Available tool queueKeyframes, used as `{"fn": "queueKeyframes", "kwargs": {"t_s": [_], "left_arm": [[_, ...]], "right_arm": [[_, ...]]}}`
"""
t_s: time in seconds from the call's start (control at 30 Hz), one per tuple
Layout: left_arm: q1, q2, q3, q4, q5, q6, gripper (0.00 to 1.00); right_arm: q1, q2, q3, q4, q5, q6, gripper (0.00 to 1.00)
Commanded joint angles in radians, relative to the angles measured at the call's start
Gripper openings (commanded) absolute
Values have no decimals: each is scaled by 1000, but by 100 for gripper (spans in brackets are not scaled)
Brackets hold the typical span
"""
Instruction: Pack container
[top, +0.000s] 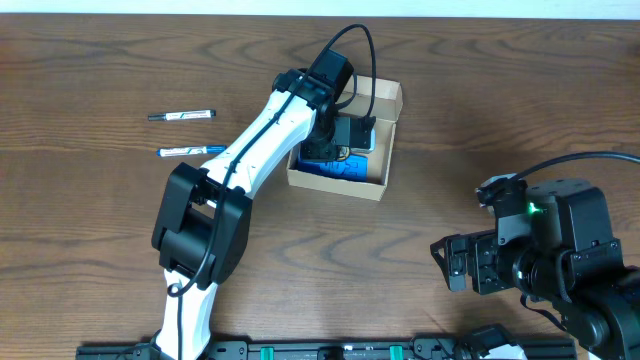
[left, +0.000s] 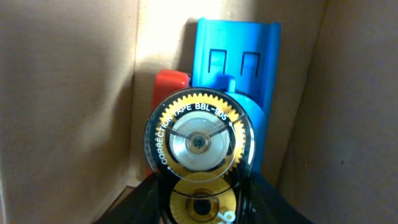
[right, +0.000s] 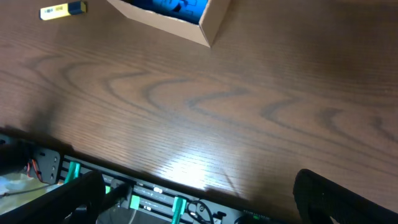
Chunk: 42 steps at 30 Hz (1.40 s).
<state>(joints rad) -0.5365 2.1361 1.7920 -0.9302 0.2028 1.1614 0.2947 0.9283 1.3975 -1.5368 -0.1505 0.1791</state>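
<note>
Cardboard container is sitting open-topped at mid-bench so things can drop in; the left tool is reaching inside, fingers flanking a face-up correction tape by a blue item, whether gripping or letting go I cannot tell; the right tool is hanging wide open, empty, well apart, leaving room.

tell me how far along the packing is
Done: a blue item and a red one lie in the container. In hand: a correction tape is down inside it at the left jaws; grip or release unclear. Left, probably: two markers and a yellow item on the table, lid open.
</note>
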Motion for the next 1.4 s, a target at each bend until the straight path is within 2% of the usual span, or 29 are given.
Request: {"fn": "queueKeyframes", "kwargs": {"t_s": [0.0,0.33,0.53,0.77,0.8,0.83,0.93,1.1,1.2,1.37], "left_arm": [[6,2,4,-3,8,2,49],[6,-29,5,-23,-3,-89,53],[-3,-160,5,-68,0,-173,54],[16,-368,5,-67,-32,-416,60],[21,-386,5,-67,-55,-461,75],[29,-403,5,-67,-86,-520,82],[62,-420,5,-67,-157,-697,83],[145,-395,5,-67,-170,-953,82],[185,-369,4,-55,-169,-1026,82],[201,-300,4,-36,-152,-1057,84]], "right_arm": [[-8,1,-1,-1,-8,10,99],[-8,1,-1,-1,-8,10,99],[-8,1,-1,-1,-8,10,99],[-8,1,-1,-1,-8,10,99],[-8,1,-1,-1,-8,10,99],[-8,1,-1,-1,-8,10,99],[-8,1,-1,-1,-8,10,99],[-8,1,-1,-1,-8,10,99],[-8,1,-1,-1,-8,10,99],[-8,1,-1,-1,-8,10,99]]}}
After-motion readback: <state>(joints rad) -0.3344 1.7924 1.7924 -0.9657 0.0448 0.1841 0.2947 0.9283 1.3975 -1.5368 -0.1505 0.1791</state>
